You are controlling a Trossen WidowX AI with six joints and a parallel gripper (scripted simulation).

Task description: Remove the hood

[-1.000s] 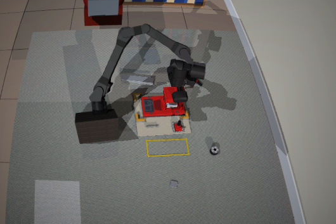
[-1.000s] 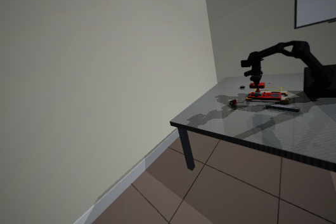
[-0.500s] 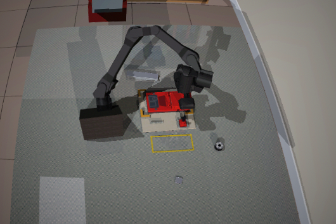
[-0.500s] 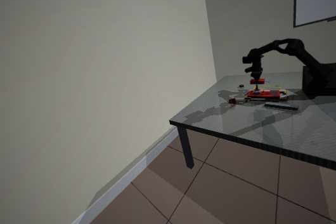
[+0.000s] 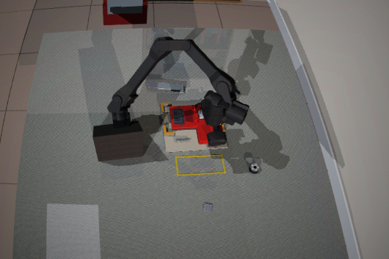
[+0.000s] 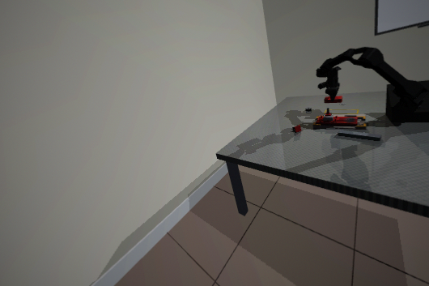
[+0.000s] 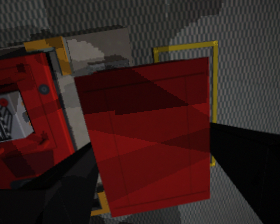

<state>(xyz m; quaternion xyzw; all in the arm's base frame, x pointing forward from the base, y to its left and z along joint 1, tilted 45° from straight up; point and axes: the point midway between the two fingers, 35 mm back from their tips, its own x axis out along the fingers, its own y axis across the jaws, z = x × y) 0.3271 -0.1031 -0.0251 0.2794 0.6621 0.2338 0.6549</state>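
The red hood (image 5: 202, 136) (image 6: 328, 100) (image 7: 145, 105) is a flat plate held off the table, higher than the car. My gripper (image 6: 333, 97) (image 7: 150, 137) is shut on it, one finger at each side edge. The red toy car (image 5: 191, 114) (image 6: 346, 121) (image 7: 42, 112) sits on a pale board, with a grey engine part showing in its open bay. The marked area, a yellow outline (image 5: 201, 174) (image 7: 215, 85), lies on the table beside the board. In the wrist view the hood covers part of the outline and board.
A small wheel (image 5: 254, 167) (image 6: 308, 110) lies right of the outline, and a small grey block (image 5: 208, 207) beyond it. A grey bar (image 5: 166, 86) (image 6: 359, 135) lies across the car from the outline. A small red part (image 6: 297, 129) lies near the car. The arm's dark base (image 5: 119, 144) stands left.
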